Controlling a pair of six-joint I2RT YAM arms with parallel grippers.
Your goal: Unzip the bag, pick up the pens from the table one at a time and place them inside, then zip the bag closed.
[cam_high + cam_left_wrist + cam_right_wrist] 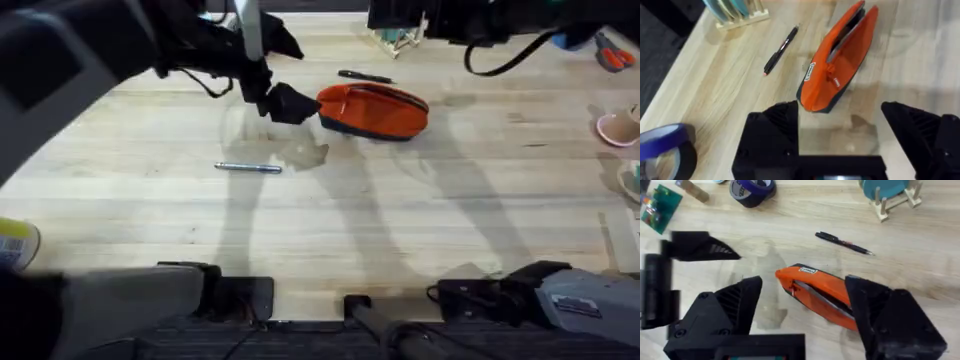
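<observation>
Orange pencil pouch (375, 110): soft fabric, light, laid on table (400, 220); zipper pull best gripped.
Black pen (365, 77): beyond pouch.
Silver pen (248, 168): nearer, slim, slippery.
Left pincer (840, 130): spread wide, empty, at pouch end.
Right pincer (805, 305): wide, empty, above pouch.

Orange bag (817, 292) between spread right gripper (802, 315) fingers.
Black pen (842, 243) lies apart on the table (790, 220).
</observation>
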